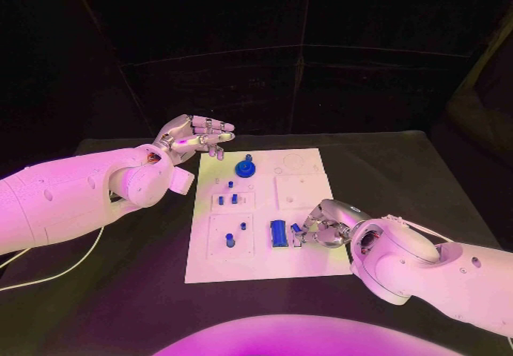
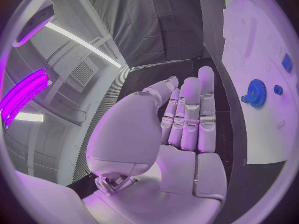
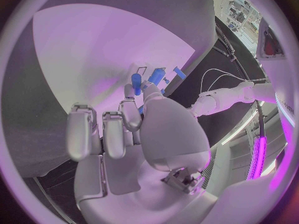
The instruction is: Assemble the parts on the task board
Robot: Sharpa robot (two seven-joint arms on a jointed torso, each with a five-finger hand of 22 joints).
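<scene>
Task board (image 1: 267, 267) mid desk (image 1: 428, 170). Right robot hand (image 1: 324, 228) at near right, fingers curled by blue block (image 1: 278, 233); it likely grips a part. Left robot hand (image 1: 193, 136) raised far left, part open, empty. Blue gear (image 1: 246, 169) seated far. Step: likely setting part in place by block; next opens to release it.

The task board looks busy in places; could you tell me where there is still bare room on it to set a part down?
The task board is bare along its far right, beyond the right hand and right of the blue gear, and along its near edge. The left column is crowded with small blue parts; the right hand crowds the blue block. The left hand hovers off the far-left corner.
</scene>
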